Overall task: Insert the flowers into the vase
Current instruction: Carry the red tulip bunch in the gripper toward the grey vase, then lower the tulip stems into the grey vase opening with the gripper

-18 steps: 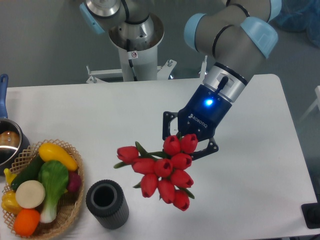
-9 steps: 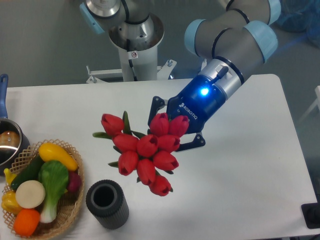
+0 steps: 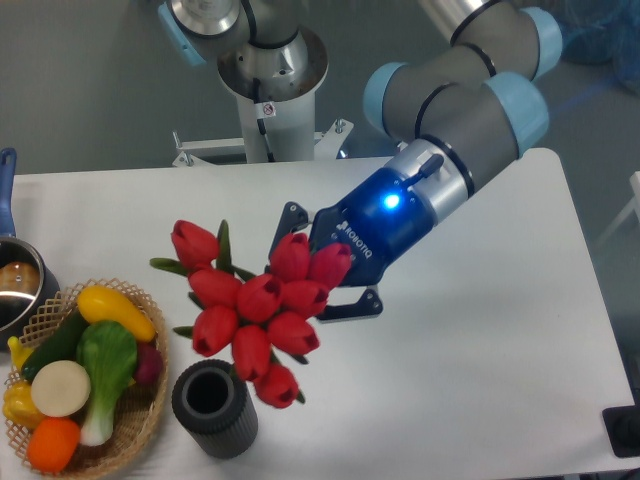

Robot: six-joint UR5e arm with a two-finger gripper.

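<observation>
Gripper was clamped on the flowers, holding the bunch off the table. Lowest blooms hung just above and right of the vase, which stood upright beside the basket.

White rectangular table with a vase, a basket and a pot resting on it.

The smooth white tabletop has rounded corners and runs across the whole view. Near its front edge stands the short dark grey ribbed cylindrical vase, upright, its round mouth open upward. Just beside it, to the left, sits a woven wicker basket filled with toy vegetables and fruit, among them a yellow one, an orange one and a green-and-white leafy one. At the far left edge, touching the basket's rim or just behind it, stands a steel pot with a blue handle, partly cut off.
</observation>
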